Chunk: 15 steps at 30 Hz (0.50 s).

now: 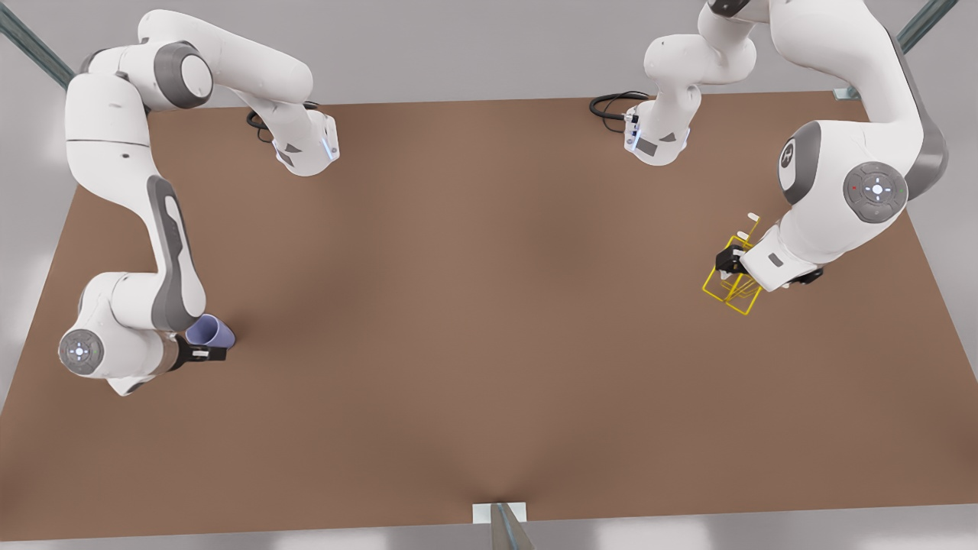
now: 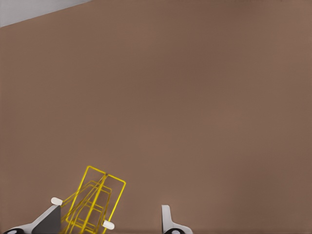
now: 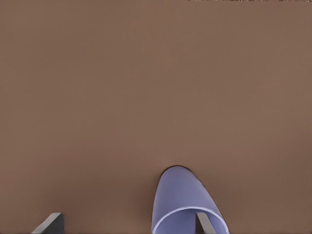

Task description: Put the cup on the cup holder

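Right pincer beside one cup; left pincer at one cup holder.

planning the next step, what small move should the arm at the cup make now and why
Probably keep the right gripper open and shift it toward the cup to line up first: one finger sits inside the rim, the other stands wide outside. The left gripper waits open at the cup holder.

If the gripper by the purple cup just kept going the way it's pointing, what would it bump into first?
Probably the cup itself: it sits right by one of the right gripper's open fingers. Beyond it lies bare brown table. Depth is hard to judge.
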Each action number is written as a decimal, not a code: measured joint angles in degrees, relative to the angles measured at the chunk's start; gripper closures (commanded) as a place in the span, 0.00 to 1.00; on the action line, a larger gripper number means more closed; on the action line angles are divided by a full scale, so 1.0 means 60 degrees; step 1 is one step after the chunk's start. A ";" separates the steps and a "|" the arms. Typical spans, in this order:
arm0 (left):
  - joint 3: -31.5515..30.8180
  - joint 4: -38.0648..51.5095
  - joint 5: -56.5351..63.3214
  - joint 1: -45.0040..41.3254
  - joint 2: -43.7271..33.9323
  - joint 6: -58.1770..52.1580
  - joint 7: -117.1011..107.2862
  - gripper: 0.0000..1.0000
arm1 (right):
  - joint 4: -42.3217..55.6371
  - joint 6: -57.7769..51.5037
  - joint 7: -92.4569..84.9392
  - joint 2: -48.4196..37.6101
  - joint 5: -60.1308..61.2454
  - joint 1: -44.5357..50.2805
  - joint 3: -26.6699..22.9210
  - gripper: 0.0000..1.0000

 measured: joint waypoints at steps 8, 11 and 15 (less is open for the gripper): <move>0.0000 -0.0013 -0.0001 -0.0001 -0.0005 -0.0093 0.0103 0.00 | -0.0553 0.0564 -0.1002 -0.0073 -0.0149 -0.0182 0.0034 0.00; 0.0003 -0.0013 -0.0001 -0.0004 0.0000 -0.0122 0.0130 0.00 | -0.0774 0.0644 -0.1306 -0.0100 -0.0160 -0.0203 0.0045 0.00; 0.0004 -0.0013 -0.0001 0.0000 -0.0001 -0.0153 0.0160 0.00 | -0.0985 0.0704 -0.1636 -0.0117 -0.0165 -0.0216 0.0045 0.00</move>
